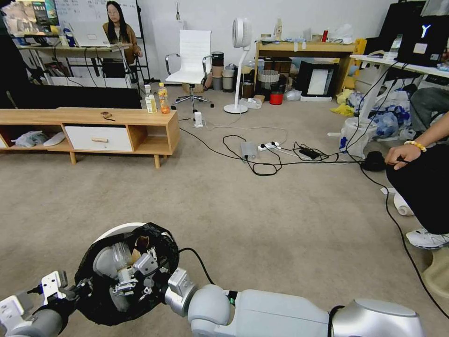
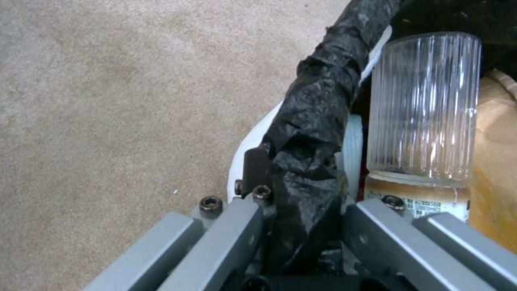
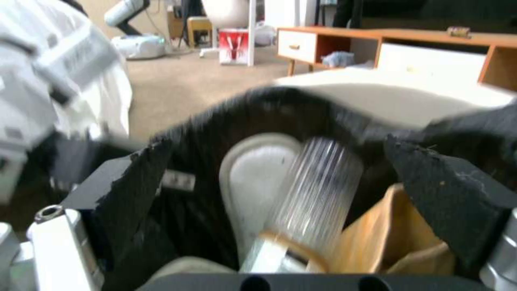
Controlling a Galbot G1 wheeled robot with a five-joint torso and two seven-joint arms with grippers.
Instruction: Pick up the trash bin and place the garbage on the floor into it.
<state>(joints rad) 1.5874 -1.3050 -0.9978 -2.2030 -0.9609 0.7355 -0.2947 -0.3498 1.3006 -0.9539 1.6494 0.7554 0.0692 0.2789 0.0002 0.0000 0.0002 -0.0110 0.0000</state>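
Note:
The trash bin (image 1: 117, 230), white with a crinkly black bag, is held off the floor (image 1: 262, 220) at the bottom left of the head view. My left gripper (image 1: 83, 285) is shut on its bagged rim (image 2: 307, 133). My right gripper (image 1: 136, 274) hangs open in the bin's mouth, its black fingers (image 3: 129, 182) wide apart. Between them, inside the bin, lies garbage: a clear ribbed bottle (image 3: 318, 190) and torn brown cardboard (image 3: 393, 238). The left wrist view also has the bottle (image 2: 425, 105) and the cardboard (image 2: 495, 161).
A low wooden TV bench (image 1: 89, 117) with two drink bottles (image 1: 156, 99) stands at the left. Black cables and a power strip (image 1: 269, 146) cross the carpet ahead. A seated person's arm and shoe (image 1: 428, 238) are at the right, near a white plastic bag (image 1: 355, 135).

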